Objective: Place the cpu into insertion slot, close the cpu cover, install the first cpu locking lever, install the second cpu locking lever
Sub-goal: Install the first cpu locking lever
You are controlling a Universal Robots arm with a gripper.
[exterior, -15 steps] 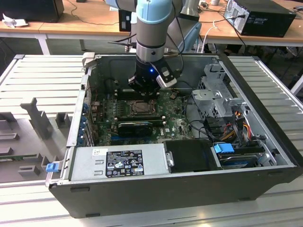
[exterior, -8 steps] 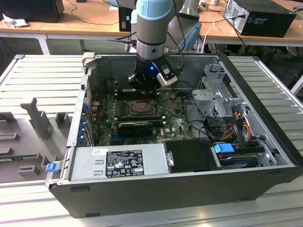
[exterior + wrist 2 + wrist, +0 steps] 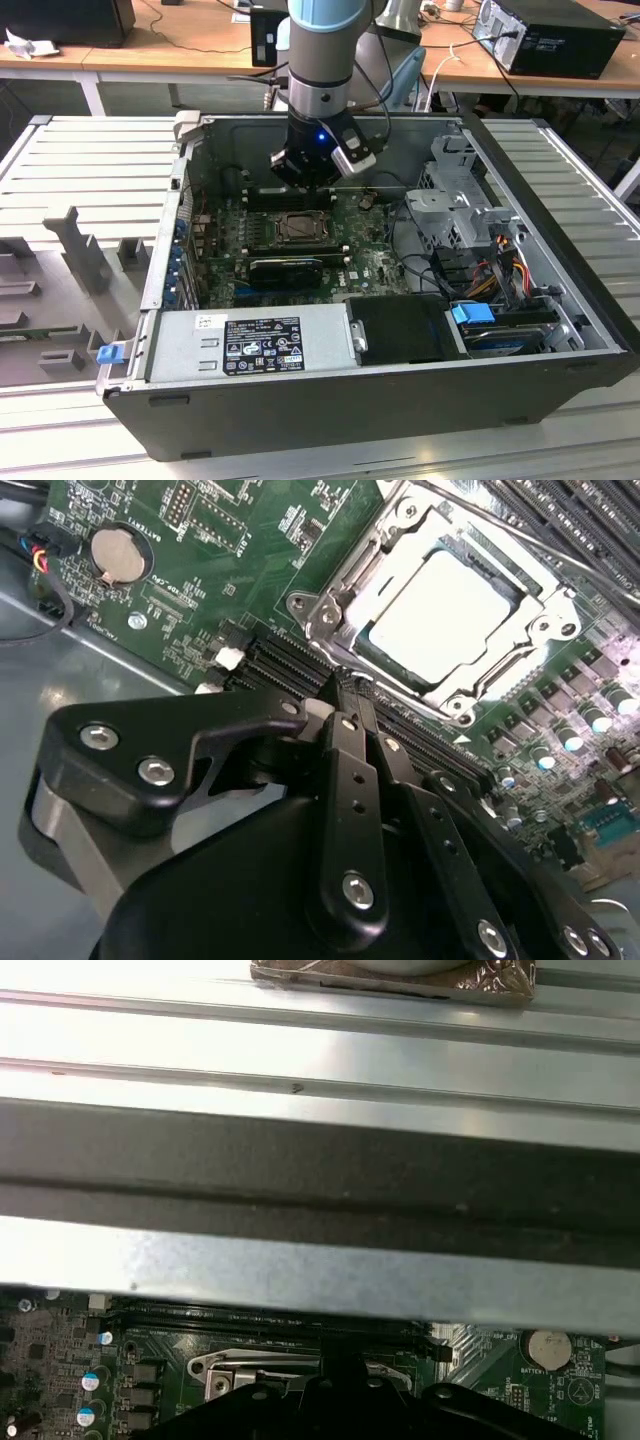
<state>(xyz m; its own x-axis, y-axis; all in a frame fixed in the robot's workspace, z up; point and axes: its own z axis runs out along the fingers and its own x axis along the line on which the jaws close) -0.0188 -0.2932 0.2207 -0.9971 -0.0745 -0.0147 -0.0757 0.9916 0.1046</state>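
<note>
Desks: 2 brown wooden desks stand at the back, with white legs.
Work table: a grey ribbed metal top.
Cables: black and white wires lie across the desks.

cpu in insertion slot; cpu cover down

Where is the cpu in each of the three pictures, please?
Exterior view: the cpu lies in its socket mid-board, just below the gripper.
Second wrist view: pale square inside the metal cover frame.
First wrist view: I cannot make it out.
Shared landmark: the green board.
</note>
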